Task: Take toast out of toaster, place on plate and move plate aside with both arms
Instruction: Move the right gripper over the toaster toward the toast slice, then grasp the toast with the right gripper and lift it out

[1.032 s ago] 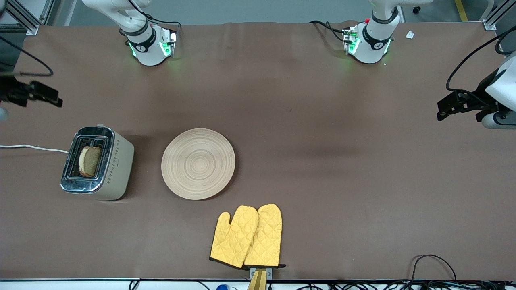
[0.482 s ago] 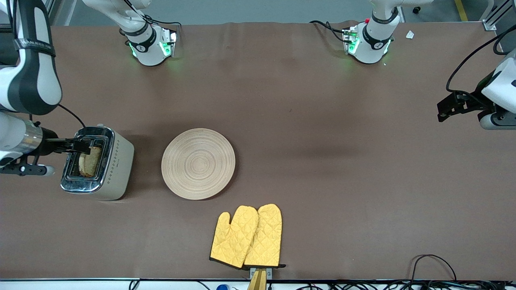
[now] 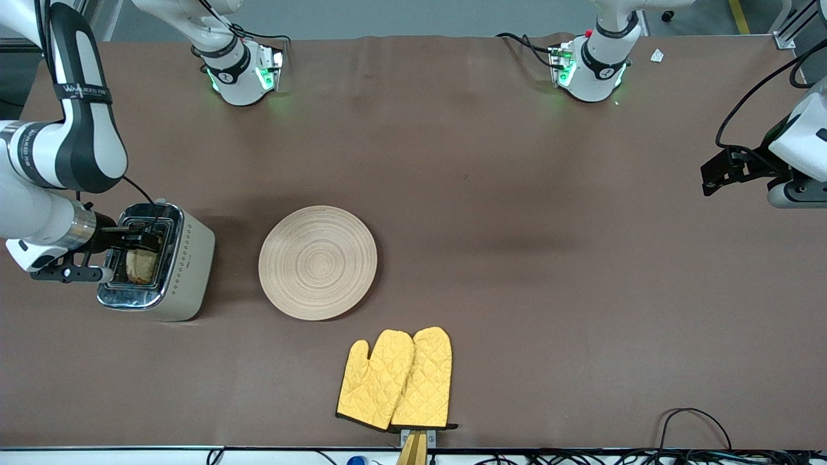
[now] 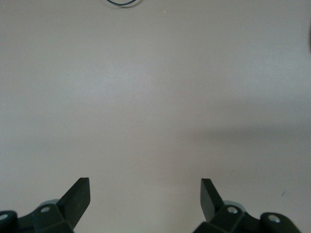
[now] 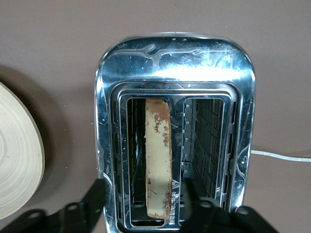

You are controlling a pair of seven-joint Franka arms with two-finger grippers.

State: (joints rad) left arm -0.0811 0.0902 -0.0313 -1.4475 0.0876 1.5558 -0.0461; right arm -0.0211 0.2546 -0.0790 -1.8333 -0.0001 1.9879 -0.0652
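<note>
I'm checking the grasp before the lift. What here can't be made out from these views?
- Lower part of the toast: right wrist view, hidden inside the toaster slot.
- Right gripper contact with the toast: front view, its own fingers cover it.
- Plate: right wrist view, cut off by the frame edge.
- Left gripper: left wrist view, only fingertips show, open over bare table.

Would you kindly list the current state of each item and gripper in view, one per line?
toast: upright in one toaster slot, not gripped
toaster: other slot empty
plate: flat on the table, bare
oven mitts: lying flat, overlapping, nearer the camera than the plate
right gripper: open, over the toaster, fingers either side of the toast
left gripper: open, waiting over bare table
</note>
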